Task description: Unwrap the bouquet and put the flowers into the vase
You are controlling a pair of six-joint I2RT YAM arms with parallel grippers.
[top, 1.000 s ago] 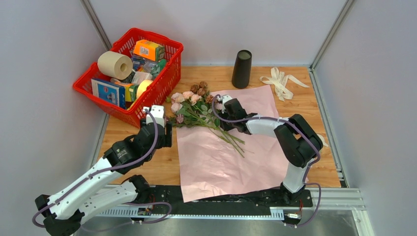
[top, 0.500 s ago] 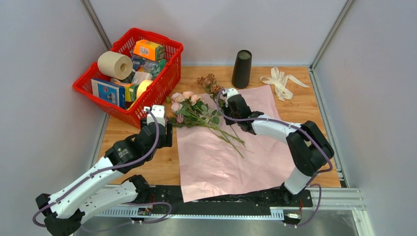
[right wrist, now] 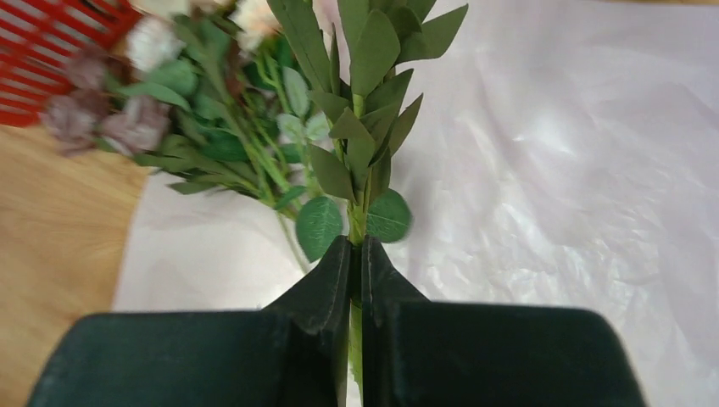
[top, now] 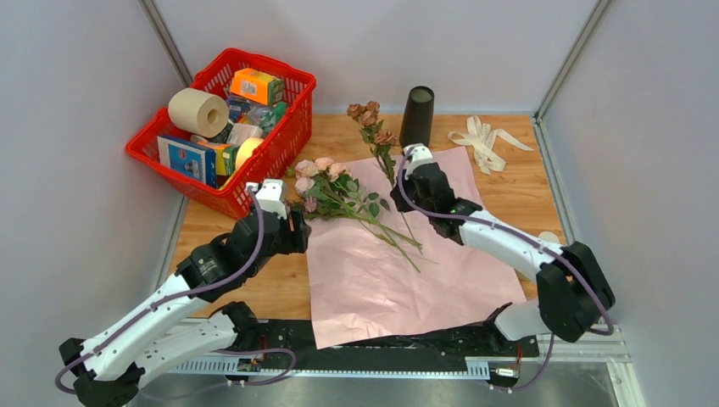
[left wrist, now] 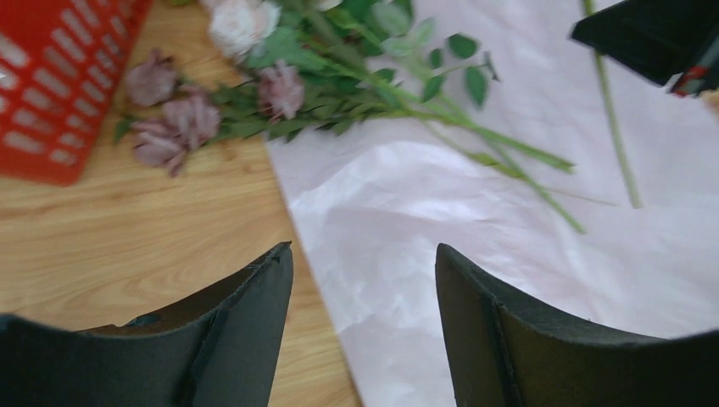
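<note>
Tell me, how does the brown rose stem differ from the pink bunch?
The brown rose stem is held up, pinched in the right tool; the pink bunch lies flat, ungripped. It is one stem with brown blooms; the bunch has several, pink and mauve. Both have green leaves.

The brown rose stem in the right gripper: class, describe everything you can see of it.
The brown rose stem is a single spray that looks artificial: several brown blooms at the top and green leaves along a thin green stalk. The right gripper is shut on the stalk below the leaves, holding it tilted with its blooms beside the black vase. Its lower end trails over the pink paper.
</note>
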